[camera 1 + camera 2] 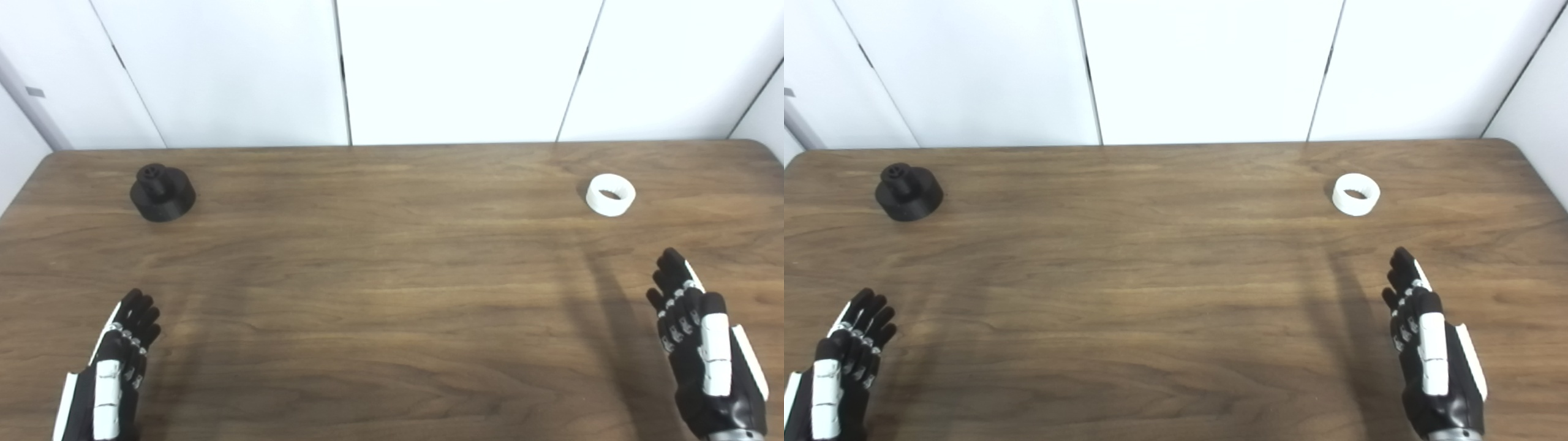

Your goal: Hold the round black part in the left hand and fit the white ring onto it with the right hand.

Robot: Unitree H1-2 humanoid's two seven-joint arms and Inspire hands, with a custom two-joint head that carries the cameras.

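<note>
The round black part (pixel 162 192) stands on the wooden table (pixel 392 275) at the far left, with a short stem pointing up. The white ring (pixel 610 195) lies flat at the far right. My left hand (pixel 116 361) is at the near left, open and empty, well short of the black part. My right hand (pixel 698 343) is at the near right, open and empty, fingers stretched toward the ring but apart from it. Both hands also show in the right eye view: the left hand (pixel 842 361) and the right hand (pixel 1427 343).
White wall panels (pixel 453 67) stand behind the table's far edge. The table's rounded far right corner (pixel 1522 147) shows in the right eye view.
</note>
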